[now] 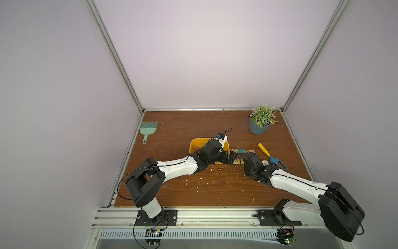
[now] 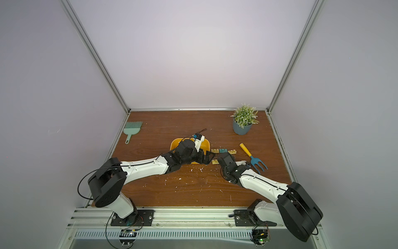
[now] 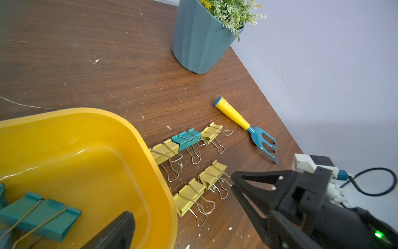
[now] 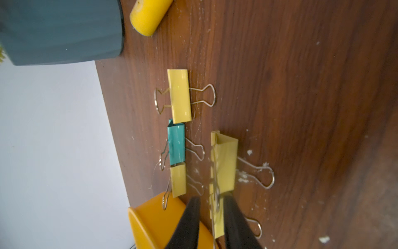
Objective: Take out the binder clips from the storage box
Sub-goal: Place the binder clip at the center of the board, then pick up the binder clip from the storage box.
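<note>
Unloading is midway: 5 binder clips (image 3: 187,140) lie on the table (image 3: 107,64) at centre frame, right of the storage box (image 3: 97,112), and teal ones wait inside at lower left. The right gripper (image 4: 212,197) is slightly parted next to a yellow clip (image 4: 217,228). The left gripper (image 2: 205,158) is spread wide. Next, I'd guess, it reaches into the box.

storage box (image 3: 90,155) is showing glossy smooth plastic | binder clips (image 3: 187,139) are showing painted metal with gleaming bare wire | table (image 3: 86,64) is showing matt, scratched wood grain | plant pot (image 3: 198,43) is looking matt, ribbed | garden fork (image 3: 237,117) is looking smooth plastic
</note>
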Robot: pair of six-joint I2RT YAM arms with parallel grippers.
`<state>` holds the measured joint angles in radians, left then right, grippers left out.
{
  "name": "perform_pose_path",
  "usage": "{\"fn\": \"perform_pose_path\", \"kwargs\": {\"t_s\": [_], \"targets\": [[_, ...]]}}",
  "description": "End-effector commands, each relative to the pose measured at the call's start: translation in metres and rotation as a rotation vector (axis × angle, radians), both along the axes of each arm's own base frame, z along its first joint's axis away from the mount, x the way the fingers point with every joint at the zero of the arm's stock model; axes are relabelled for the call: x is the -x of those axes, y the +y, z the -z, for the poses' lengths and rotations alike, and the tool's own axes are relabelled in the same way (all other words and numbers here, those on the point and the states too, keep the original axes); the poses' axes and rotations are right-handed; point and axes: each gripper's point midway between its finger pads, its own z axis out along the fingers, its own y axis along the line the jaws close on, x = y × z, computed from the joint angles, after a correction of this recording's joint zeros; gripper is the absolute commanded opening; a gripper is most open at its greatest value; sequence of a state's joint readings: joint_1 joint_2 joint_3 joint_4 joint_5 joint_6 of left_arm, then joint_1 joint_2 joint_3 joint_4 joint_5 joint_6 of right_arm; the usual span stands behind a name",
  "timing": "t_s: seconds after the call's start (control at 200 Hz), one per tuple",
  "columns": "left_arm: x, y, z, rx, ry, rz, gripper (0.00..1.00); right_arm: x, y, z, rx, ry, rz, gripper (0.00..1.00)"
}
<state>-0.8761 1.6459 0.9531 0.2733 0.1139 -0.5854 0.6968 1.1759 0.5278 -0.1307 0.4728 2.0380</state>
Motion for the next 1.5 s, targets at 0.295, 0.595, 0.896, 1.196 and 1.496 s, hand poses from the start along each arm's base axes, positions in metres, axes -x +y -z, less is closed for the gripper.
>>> {"fn": "perform_pose_path", "kwargs": {"t_s": [0.295,0.595,0.896,1.196,1.496], "targets": [[-0.033,0.057,-0.021,0.0,-0.052,-0.179,1.0,-0.004,-0.009,-0.087,0.333,-0.319,-0.316,0.35],[-0.047,0.102,0.0,-0.037,0.044,-0.289,0.98,-0.032,0.083,-0.122,0.521,-0.494,-0.838,0.43],[-0.044,0.106,0.023,-0.039,0.145,-0.279,0.77,-0.042,0.126,-0.102,0.467,-0.458,-1.011,0.43],[-0.054,0.106,0.05,-0.163,0.227,-0.301,0.6,-0.046,0.128,-0.088,0.446,-0.382,-1.002,0.43],[-0.06,0.097,0.067,-0.196,0.286,-0.288,0.47,-0.046,0.13,-0.076,0.409,-0.325,-0.989,0.43]]}}
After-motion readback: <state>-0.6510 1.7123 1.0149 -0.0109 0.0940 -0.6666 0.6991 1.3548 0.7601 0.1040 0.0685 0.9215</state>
